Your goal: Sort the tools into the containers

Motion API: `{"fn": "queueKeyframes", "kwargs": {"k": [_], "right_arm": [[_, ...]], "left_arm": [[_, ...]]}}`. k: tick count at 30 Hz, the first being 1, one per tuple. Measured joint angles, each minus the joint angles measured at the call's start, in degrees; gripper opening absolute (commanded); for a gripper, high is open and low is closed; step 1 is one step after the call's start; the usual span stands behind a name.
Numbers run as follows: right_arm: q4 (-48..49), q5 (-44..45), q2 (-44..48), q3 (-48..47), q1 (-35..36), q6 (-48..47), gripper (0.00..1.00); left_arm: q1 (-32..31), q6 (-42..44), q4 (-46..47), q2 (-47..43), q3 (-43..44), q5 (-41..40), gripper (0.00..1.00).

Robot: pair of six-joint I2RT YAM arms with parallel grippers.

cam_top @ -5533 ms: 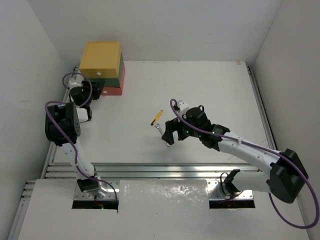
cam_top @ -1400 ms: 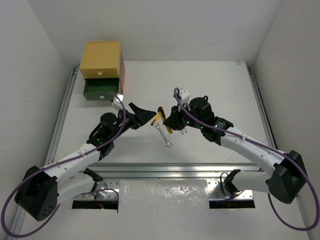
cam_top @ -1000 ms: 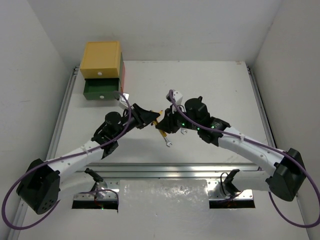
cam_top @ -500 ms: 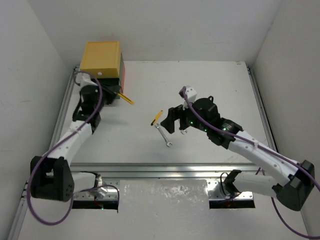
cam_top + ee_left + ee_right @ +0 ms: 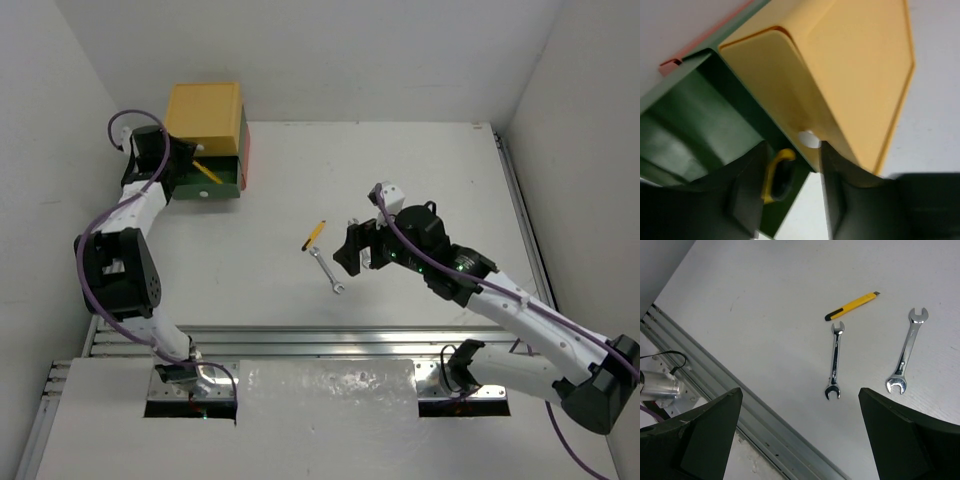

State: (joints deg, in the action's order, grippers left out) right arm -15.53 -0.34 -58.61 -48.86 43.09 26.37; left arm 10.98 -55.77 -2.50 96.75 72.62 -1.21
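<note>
Left claw, jaws parted and clamping nothing, straddled a thin yellow-handled tool lying inside the pulled-out dark green drawer, beneath the boxy yellow drawer. Well away from that green drawer, the right claw hovered wide open above two small silver wrenches and a yellow-black utility knife on the white table.

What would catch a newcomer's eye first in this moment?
The yellow drawer stacked at the table's far left corner, with the green drawer under it pulled open, a yellow tool inside and the left gripper at it. Mid-table lie a utility knife, a silver wrench and a second wrench, by the open right gripper.
</note>
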Motion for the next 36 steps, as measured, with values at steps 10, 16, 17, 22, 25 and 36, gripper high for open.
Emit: {"fn": "queueKeyframes", "kwargs": {"k": [10, 16, 17, 22, 25, 36], "right_arm": [[-3.4, 4.5, -20.4, -10.7, 0.0, 2.9, 0.99], [-5.2, 12.9, -47.2, -30.1, 0.0, 8.6, 0.81], [-5.7, 14.2, -50.5, -32.7, 0.0, 9.8, 0.8], [-9.1, 22.1, -66.2, -46.4, 0.2, 14.1, 0.71], [-10.4, 25.0, -70.4, -48.1, 0.2, 15.7, 0.59], [-11.8, 26.1, -75.3, -52.8, 0.2, 22.0, 0.27]], "left_arm": [[0.2, 0.2, -0.3, -10.5, -8.0, 4.5, 0.89], [-1.3, 7.6, -3.2, -26.5, -7.4, 7.5, 0.94], [-1.6, 8.9, -3.9, -29.2, -7.4, 8.3, 0.95], [-2.3, 17.3, -9.3, -44.6, -12.0, 11.9, 0.99], [-2.4, 21.8, -13.4, -49.1, -13.6, 12.8, 0.99], [-2.4, 29.8, -17.6, -47.5, -25.1, 17.4, 0.99]]}}
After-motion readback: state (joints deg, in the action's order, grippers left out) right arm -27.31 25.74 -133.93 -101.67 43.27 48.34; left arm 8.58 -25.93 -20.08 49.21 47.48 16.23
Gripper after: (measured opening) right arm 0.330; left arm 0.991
